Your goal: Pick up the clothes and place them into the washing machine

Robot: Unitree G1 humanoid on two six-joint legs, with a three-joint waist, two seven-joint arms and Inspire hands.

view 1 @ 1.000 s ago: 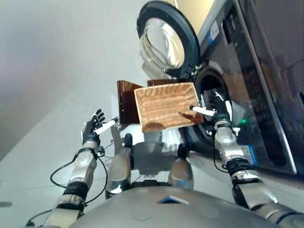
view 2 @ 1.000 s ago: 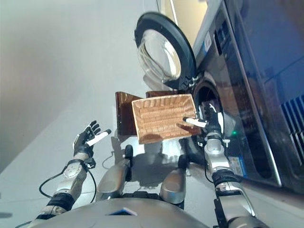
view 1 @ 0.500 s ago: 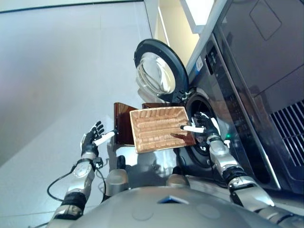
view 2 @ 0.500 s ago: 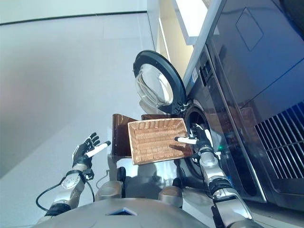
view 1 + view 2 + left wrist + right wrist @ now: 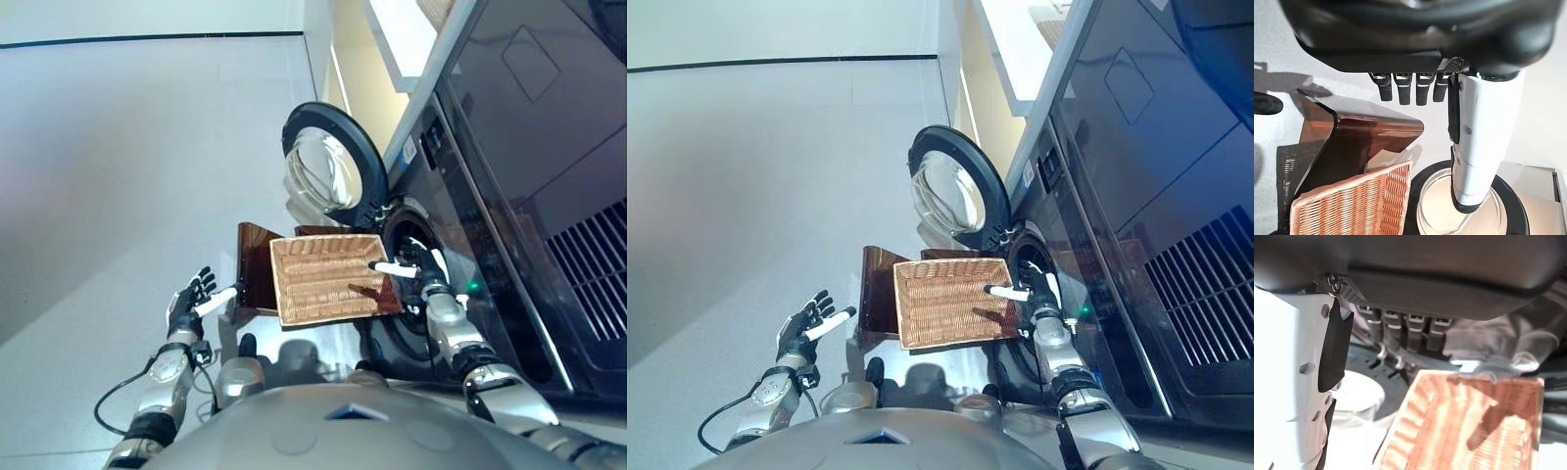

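Note:
The wicker basket (image 5: pixel 328 278) rests tilted on a brown stand (image 5: pixel 257 266) in front of the washing machine (image 5: pixel 490 196) and looks empty. My right hand (image 5: pixel 423 270) hovers at the basket's right edge, just before the dark drum mouth (image 5: pixel 409 235), fingers straight and holding nothing. In the right wrist view a grey cloth (image 5: pixel 1503 340) lies past the fingers (image 5: pixel 1415 330), beyond the basket's far rim (image 5: pixel 1474 382), at the drum mouth. My left hand (image 5: pixel 189 302) is open over the floor, left of the stand, away from the basket.
The round washer door (image 5: pixel 331 168) stands swung open to the left above the basket. The machine's dark front panel (image 5: pixel 1136 147) fills the right side. Pale floor (image 5: pixel 118 176) stretches to the left of the stand.
The whole picture has shifted, so the camera has moved. Both hands stay open and keep their places relative to the basket and the drum mouth.

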